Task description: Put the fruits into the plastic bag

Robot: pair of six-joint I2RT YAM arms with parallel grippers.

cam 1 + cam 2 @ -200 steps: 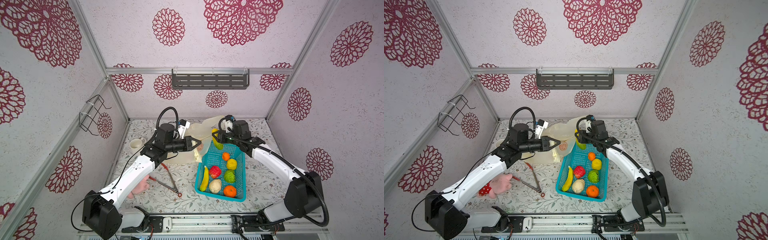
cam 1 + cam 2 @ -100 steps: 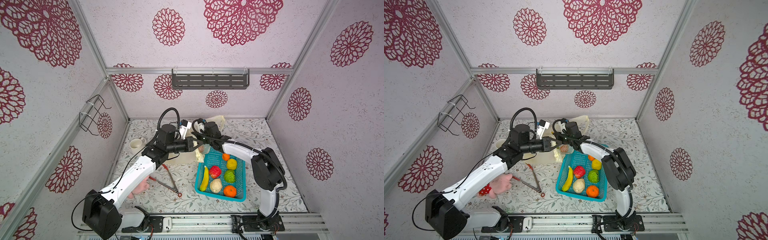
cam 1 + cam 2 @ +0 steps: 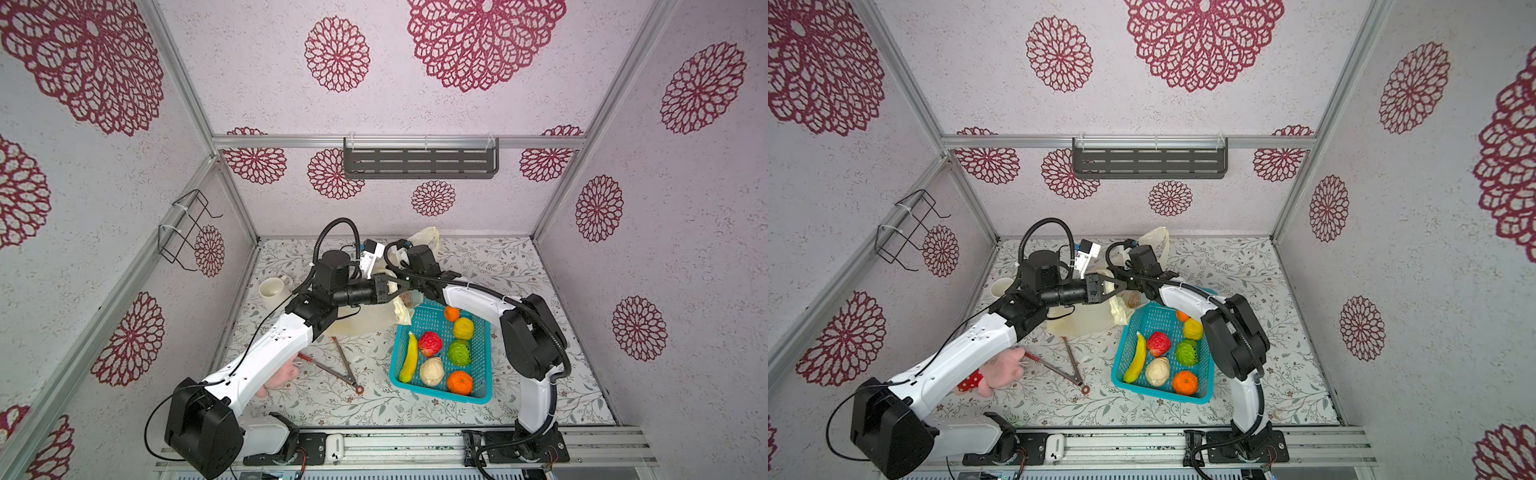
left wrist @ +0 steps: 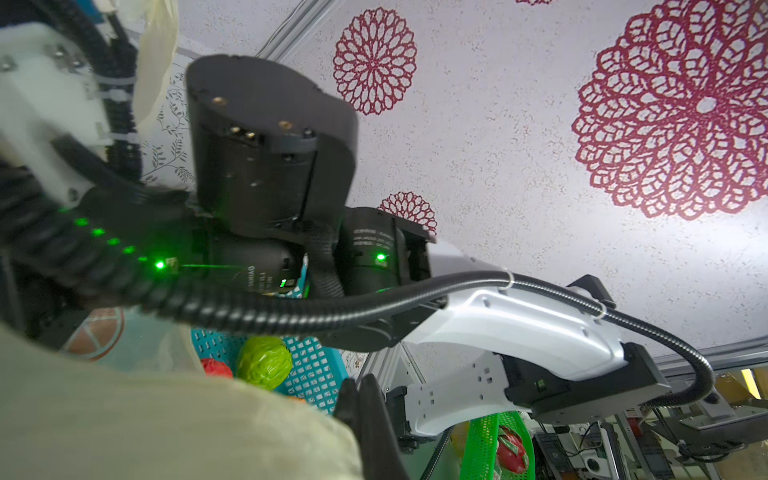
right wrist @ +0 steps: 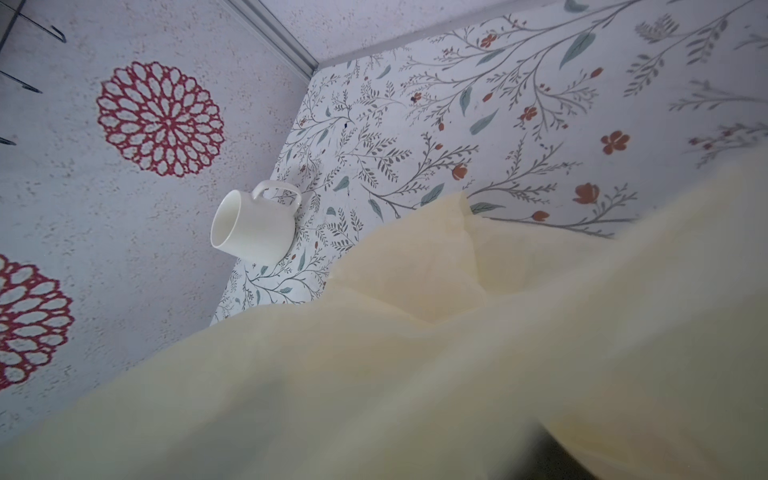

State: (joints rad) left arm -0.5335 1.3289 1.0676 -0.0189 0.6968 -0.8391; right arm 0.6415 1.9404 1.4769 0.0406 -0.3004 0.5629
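Mug (image 3: pixel 272 289), tongs (image 3: pixel 332 370), plush (image 3: pixel 1000 368) around plastic bag (image 3: pixel 365 318), left claw (image 3: pixel 395 289) pinching it, right claw (image 3: pixel 411 278) crowded behind, state unclear

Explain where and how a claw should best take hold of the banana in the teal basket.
Grip the banana at mid-length, coming straight down from above, claw closing across its narrow width. It lies flat along the wall of the teal basket with the red knobbly ball close beside it, so a sideways approach looks blocked.

Bright, even light fills both top views; shadows are soft, edges bow. The plastic bag (image 5: pixel 374 395) blurs near the right wrist camera.
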